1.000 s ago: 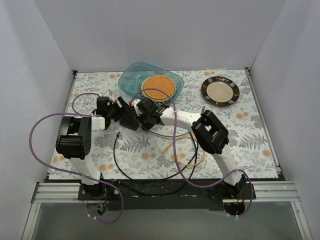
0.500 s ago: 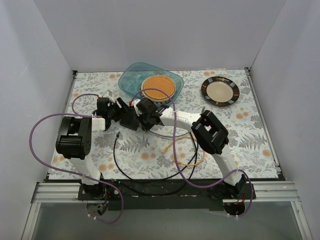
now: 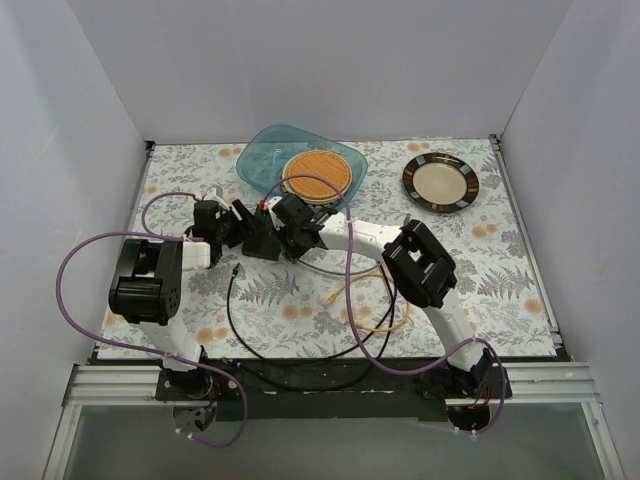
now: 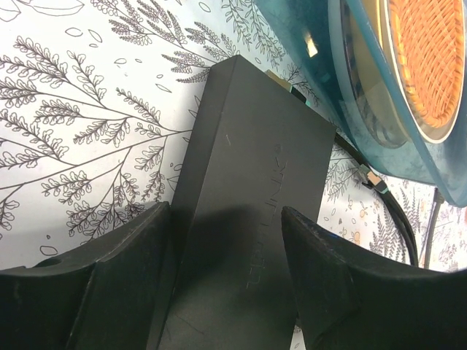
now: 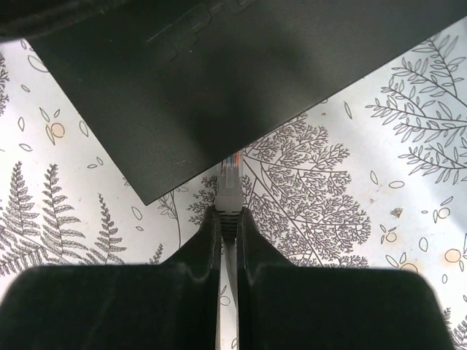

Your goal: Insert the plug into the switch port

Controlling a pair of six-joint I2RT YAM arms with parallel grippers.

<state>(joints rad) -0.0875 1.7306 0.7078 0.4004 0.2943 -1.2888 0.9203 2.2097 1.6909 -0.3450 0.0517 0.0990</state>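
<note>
Seen from above, light falls soft and even, the worktop [image 3: 500, 290] sharp, with only faint shadows under the arms. From the left wrist the blue dish [image 4: 310, 47] carries a small white glint and the switch [image 4: 248, 204] lies partly shaded; from the right wrist the switch is dark, the plug [image 5: 228, 191] crisp, and the right claw [image 5: 228, 216] a black blur, perhaps too near to focus.

We are looking at the switch [image 4: 248, 219], a smooth, dull black box that looks like plastic. The plug [image 5: 228, 188] is looking like pale, slightly shiny plastic. We are seeing a shiny see-through blue dish [image 4: 306, 51], a rough woven orange mat [image 4: 430, 65] and a flat, dull printed table cover [image 4: 87, 109]
</note>
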